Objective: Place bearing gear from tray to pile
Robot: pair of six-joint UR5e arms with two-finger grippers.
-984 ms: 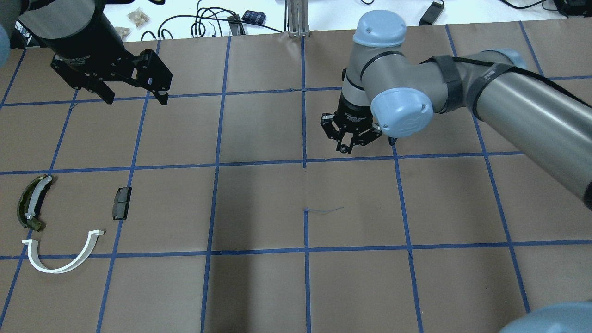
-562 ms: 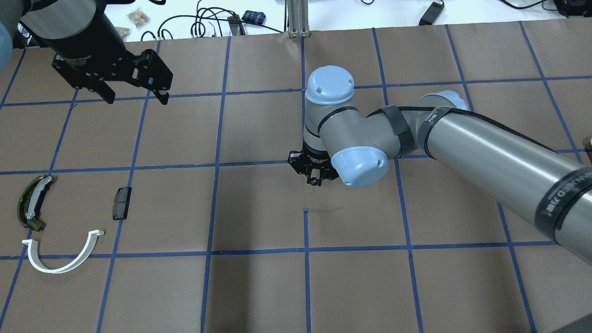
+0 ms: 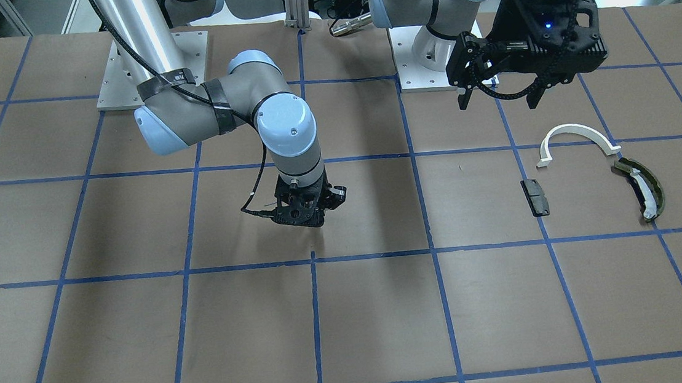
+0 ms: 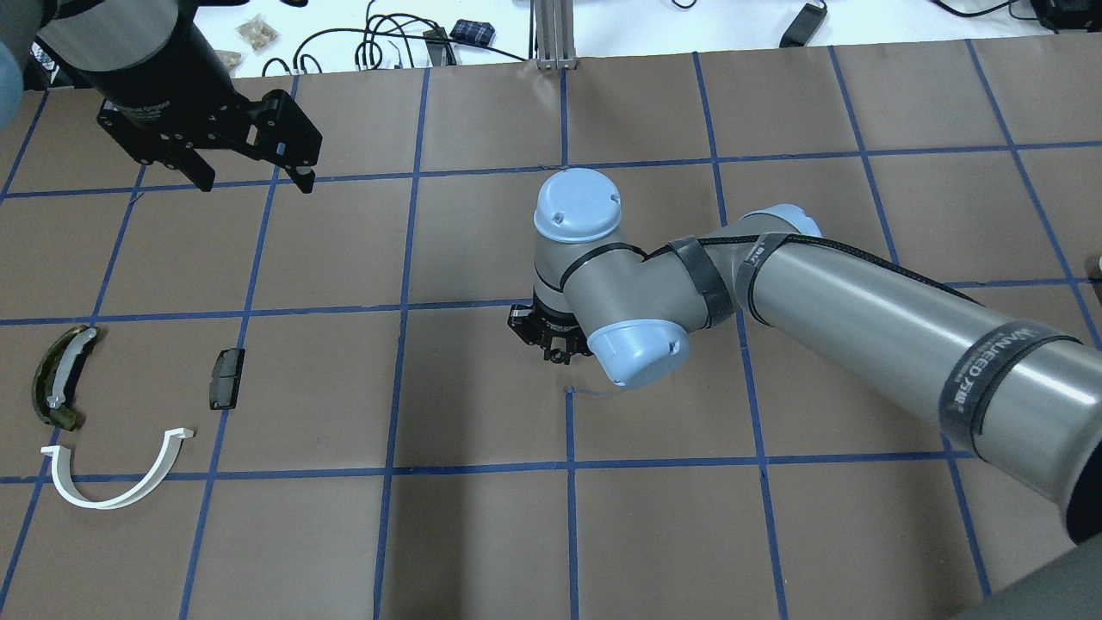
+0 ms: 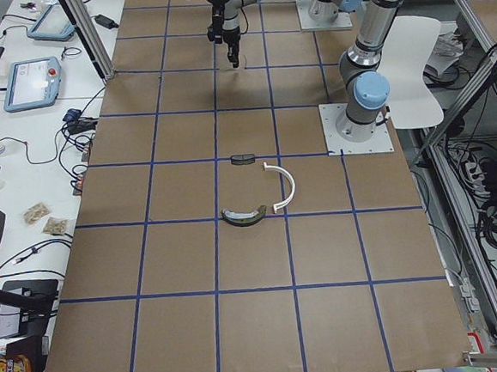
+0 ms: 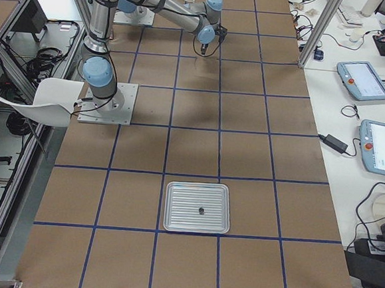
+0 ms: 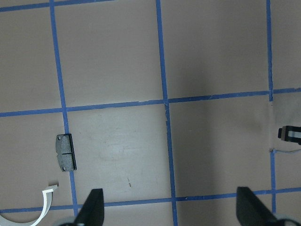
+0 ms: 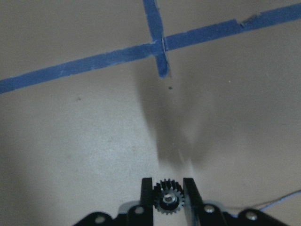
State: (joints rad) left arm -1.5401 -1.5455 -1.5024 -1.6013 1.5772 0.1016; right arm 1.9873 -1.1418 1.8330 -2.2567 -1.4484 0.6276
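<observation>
Brown paper-covered table (image 4: 482, 534) with a blue tape grid. A white bench along one long side carries cables and teach pendants, and aluminium frame posts stand at the edges. A metal tray (image 6: 174, 206) sits on the paper toward the robot's right end, with a small dark item in its middle, too small to identify. The right arm stretches out over the table centre with its wrist pointing down. The right gripper (image 8: 168, 189) is low over the paper near a tape crossing, its jaws closed down to a narrow gap with the bearing gear (image 8: 168, 200) pinched between the fingertips. The gear is off the paper and well apart from the pile. The pile lies loose on the robot's left side: white half-ring (image 4: 108, 504), dark grey block (image 4: 226, 378), olive-green curved piece (image 4: 58, 379), none touching another. The left gripper (image 4: 256, 172) hangs raised and pointing down, jaws spread wide, nothing in them. Its wrist camera looks down on the block and one end of the half-ring.
</observation>
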